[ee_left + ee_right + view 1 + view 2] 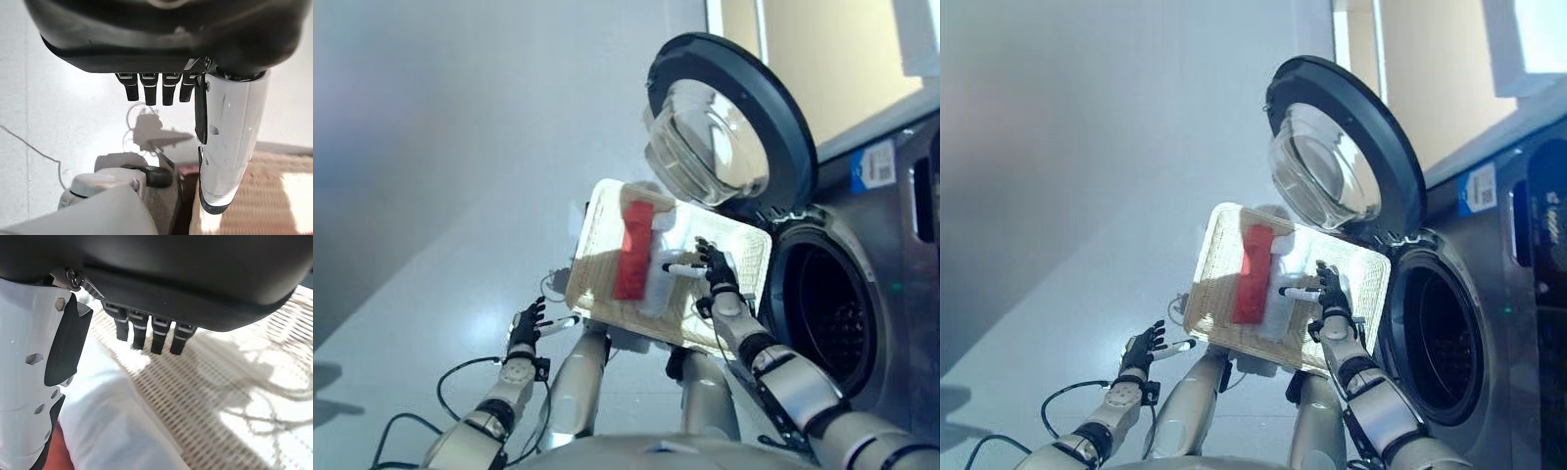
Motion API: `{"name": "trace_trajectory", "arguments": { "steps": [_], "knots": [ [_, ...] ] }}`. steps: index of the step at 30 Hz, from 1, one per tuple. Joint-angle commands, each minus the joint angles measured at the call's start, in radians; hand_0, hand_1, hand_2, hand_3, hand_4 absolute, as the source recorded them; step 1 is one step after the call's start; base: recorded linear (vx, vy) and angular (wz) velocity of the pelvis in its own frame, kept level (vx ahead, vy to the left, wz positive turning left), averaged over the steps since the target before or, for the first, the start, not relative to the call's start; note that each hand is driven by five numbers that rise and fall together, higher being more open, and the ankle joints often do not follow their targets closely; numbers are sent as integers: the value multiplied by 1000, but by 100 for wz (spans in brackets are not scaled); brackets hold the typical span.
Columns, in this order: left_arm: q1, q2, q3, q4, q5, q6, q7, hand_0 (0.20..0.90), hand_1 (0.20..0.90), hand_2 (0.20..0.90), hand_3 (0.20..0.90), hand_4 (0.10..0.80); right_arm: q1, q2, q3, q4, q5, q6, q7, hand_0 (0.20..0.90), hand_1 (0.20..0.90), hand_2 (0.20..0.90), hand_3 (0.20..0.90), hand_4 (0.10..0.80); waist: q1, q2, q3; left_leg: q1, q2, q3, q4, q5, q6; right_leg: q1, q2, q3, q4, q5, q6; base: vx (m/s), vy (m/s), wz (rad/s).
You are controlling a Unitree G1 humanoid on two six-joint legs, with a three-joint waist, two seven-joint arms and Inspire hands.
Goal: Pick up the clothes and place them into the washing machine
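Observation:
A shallow wicker basket [597, 245] sits beside the washing machine [901, 225]. A red cloth [633, 255] and a white cloth [658, 286] lie in it side by side. My right hand [715, 272] is open, its fingers straight, just above the basket's right half next to the white cloth. In the right wrist view the white cloth [112, 431] and a bit of the red cloth [61, 458] lie under the thumb [29, 382]. My left hand [527, 326] is open and empty, left of the basket's near corner, over the floor.
The machine's round door [729, 117] stands open above the far side of the basket. The dark drum opening [827, 313] is right of the basket. Pale floor [431, 196] stretches to the left. The left wrist view shows the basket's edge [264, 196].

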Motion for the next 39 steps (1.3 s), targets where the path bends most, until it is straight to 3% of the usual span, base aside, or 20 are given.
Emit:
{"name": "trace_trajectory", "arguments": {
  "steps": [1, 16, 17, 18, 19, 20, 30, 36, 37, 38, 39],
  "knots": [
    [-25, 63, 2, -29, -19, -47, 42, 900, 900, 900, 900, 800, -61, -22, -5, 0, -55, 10, -66, 900, 900, 900, 900, 800, 47, -39, 67, -92, -58, 21, 112, -24, -57, 46, -49, 36, -54, 57, 58, 15, 3, 26],
    [-42, 94, -60, -152, -60, -57, 67, 900, 900, 900, 900, 800, -230, 21, 36, 105, -203, 106, -161, 900, 900, 900, 900, 800, 138, -16, 133, -190, -96, -36, 153, -50, -58, -40, -75, -17, 75, -35, 63, 27, 6, 17],
    [-44, 92, -59, -150, -60, -56, 66, 900, 900, 900, 900, 800, -225, 28, 38, 100, -205, 104, -162, 845, 845, 845, 845, 761, 140, -17, 135, -192, -96, -38, 154, -49, -58, -38, -77, -20, 76, -37, 62, 29, 15, 8],
    [-44, 88, -58, -146, -61, -53, 66, 900, 900, 900, 900, 800, -222, 35, 42, 98, -207, 106, -160, 601, 601, 601, 601, 586, 143, -17, 137, -192, -99, -40, 151, -47, -58, -37, -77, -23, 76, -38, 62, 28, 9, 6],
    [-46, 85, -58, -141, -60, -51, 66, 900, 900, 900, 900, 800, -221, 41, 44, 93, -206, 105, -160, 296, 296, 296, 296, 369, 144, -18, 138, -191, -99, -41, 148, -45, -59, -35, -76, -26, 72, -38, 63, 21, 5, 6],
    [-46, 85, -57, -140, -60, -51, 66, 900, 900, 900, 900, 800, -221, 41, 44, 93, -206, 105, -160, 200, 200, 200, 200, 300, 143, -18, 138, -191, -99, -41, 148, -44, -59, -35, -76, -27, 72, -38, 63, 32, 15, 5],
    [-24, 51, -71, -102, -33, -37, 72, 900, 900, 900, 900, 800, -153, 61, 32, 108, -223, 111, -178, 200, 200, 200, 200, 300, 128, -26, 116, -142, -99, -35, 127, -46, -54, 18, -83, -26, 37, -19, 67, 17, 16, 0],
    [8, 55, -58, -98, -20, -29, 63, 900, 900, 900, 900, 800, -65, -14, -24, 119, -208, 112, -185, 200, 200, 200, 200, 300, 96, -37, 93, -95, -93, -16, 126, -61, -49, 65, -82, -7, 8, -6, 71, -9, 11, 0],
    [11, 58, -58, -99, -20, -30, 62, 900, 900, 900, 900, 800, -55, -27, -40, 116, -198, 109, -190, 200, 200, 200, 200, 300, 94, -31, 95, -103, -94, -13, 127, -31, -45, 61, -83, -15, -1, 26, 65, 7, -7, -8],
    [13, 57, -57, -98, -20, -30, 62, 900, 900, 900, 900, 800, -54, -27, -38, 116, -198, 109, -189, 200, 200, 200, 200, 300, 91, -38, 91, -89, -92, -14, 126, -63, -48, 69, -82, -5, 5, -5, 71, -99, 60, -10],
    [16, 60, -47, -90, -17, -29, 63, 900, 900, 900, 900, 800, -24, -65, -100, 114, -143, 88, -202, 200, 200, 200, 200, 300, 71, -32, 87, -87, -92, -3, 128, -37, -41, 73, -80, -1, -13, 30, 66, -8, 14, -7]
  ]
}}
